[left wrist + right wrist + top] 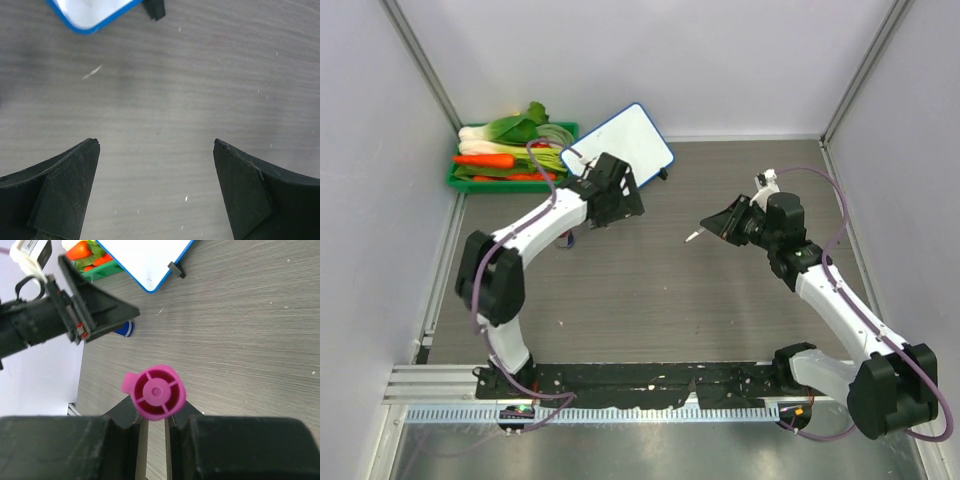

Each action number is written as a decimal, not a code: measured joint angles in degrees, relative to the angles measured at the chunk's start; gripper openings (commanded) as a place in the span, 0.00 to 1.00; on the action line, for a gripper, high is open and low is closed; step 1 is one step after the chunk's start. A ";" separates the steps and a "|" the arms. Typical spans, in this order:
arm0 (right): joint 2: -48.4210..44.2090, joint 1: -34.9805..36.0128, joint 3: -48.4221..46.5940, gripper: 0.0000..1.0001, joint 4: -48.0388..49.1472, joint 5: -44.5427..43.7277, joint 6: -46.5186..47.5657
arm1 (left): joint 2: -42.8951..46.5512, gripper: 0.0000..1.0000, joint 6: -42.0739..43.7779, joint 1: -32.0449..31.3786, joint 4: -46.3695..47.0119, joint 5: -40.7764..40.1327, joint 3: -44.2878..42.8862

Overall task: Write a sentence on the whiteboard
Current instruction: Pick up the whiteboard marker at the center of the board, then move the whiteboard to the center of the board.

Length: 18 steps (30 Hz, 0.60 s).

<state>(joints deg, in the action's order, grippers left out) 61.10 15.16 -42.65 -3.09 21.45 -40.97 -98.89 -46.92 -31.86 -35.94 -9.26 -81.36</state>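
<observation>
The whiteboard [630,140] lies at the back of the table with its blue rim and a black foot [155,8]. Its corner shows in the left wrist view [95,12], and its face [145,260] looks blank, with no sentence in view. My left gripper [632,192] hovers just in front of the board's near edge. It is open wide, with only bare table between its fingers [156,142]. My right gripper [725,225] is at mid-table and shut on a white marker [705,230]. The marker's pink end [156,392] faces the wrist camera and its tip points left.
A green tray [510,160] of vegetables sits at the back left, touching the board's left side. A small blue round object [124,329] lies on the table under the left arm. Grey walls close in on the left, back and right.
</observation>
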 measured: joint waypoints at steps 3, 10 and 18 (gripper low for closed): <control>1.11 -1.03 0.20 0.01 0.04 1.01 0.26 | -8.04 0.97 0.66 0.00 -0.42 -0.61 -7.06; 2.95 -1.51 0.20 0.02 0.02 1.38 1.70 | -23.87 0.84 1.60 0.00 -2.73 -4.90 -20.65; 3.45 -1.51 0.20 0.01 0.00 1.16 3.08 | -33.20 0.70 2.75 0.00 -3.82 -9.05 -30.14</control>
<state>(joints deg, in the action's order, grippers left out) 64.55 13.65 -42.46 -3.09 22.61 -37.89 -132.09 -44.16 -31.86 -39.77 -18.31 -111.50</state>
